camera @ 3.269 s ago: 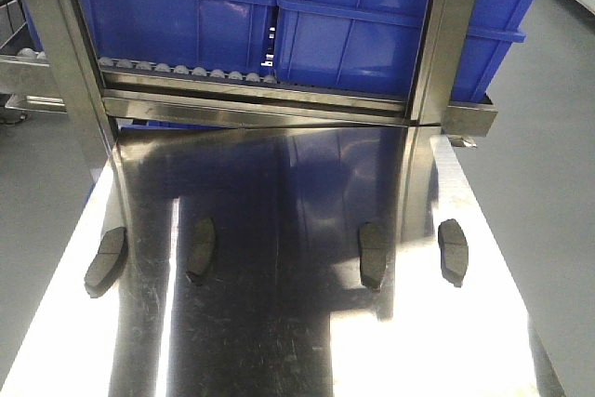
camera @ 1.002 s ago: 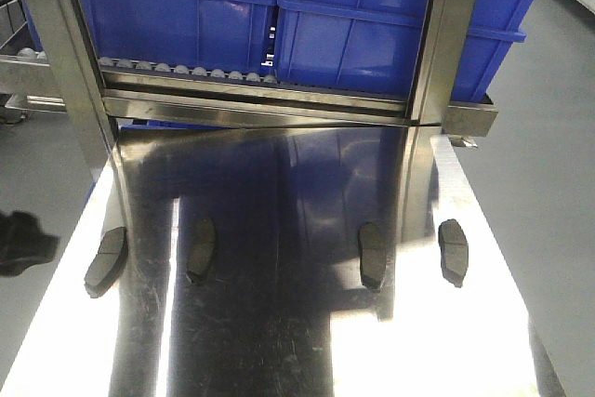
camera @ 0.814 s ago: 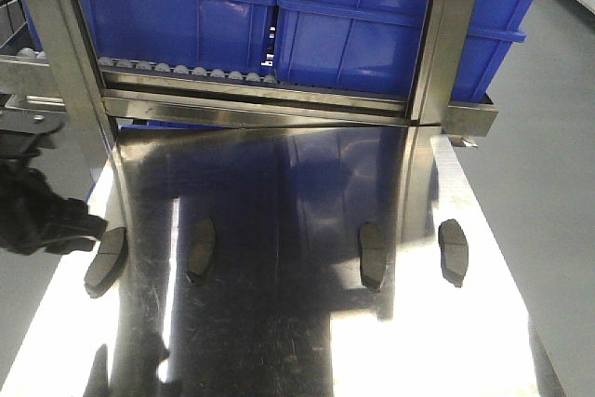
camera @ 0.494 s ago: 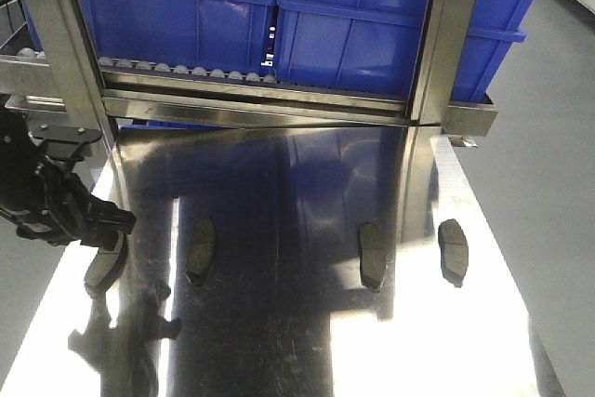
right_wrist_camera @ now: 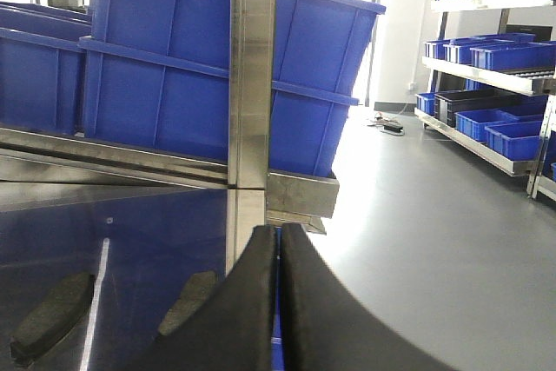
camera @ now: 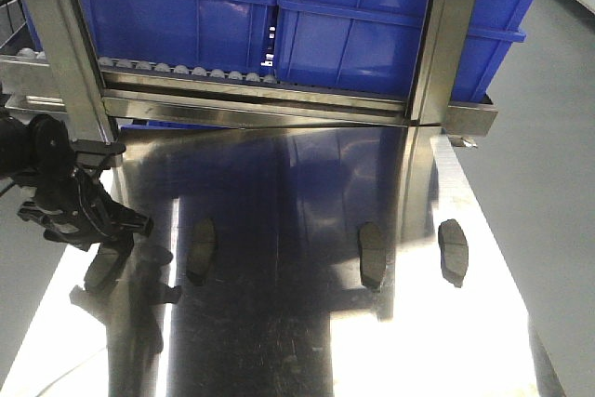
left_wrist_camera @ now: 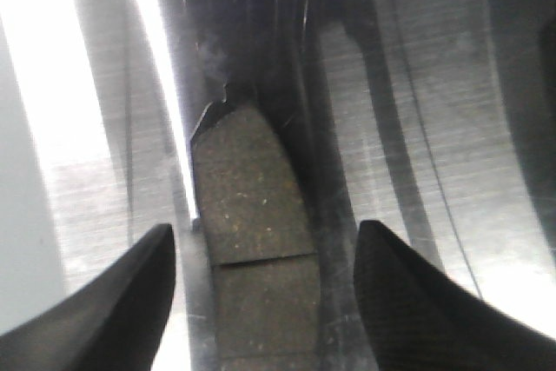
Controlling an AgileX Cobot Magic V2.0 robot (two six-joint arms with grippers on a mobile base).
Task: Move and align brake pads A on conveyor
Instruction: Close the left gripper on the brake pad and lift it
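My left gripper (left_wrist_camera: 265, 258) hangs wide open over the leftmost pad (left_wrist_camera: 248, 188), a finger each side; the pad lies flat on the shiny table (camera: 279, 341) — I see no belt; my right gripper (right_wrist_camera: 279, 254) is squeezed closed on nothing. The pad is thin and the table slick; closing too high, I may flick it away.

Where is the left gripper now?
Front view: the left gripper is at the steel table's left edge, above the leftmost brake pad; its wrist view shows the pad between its open fingers.
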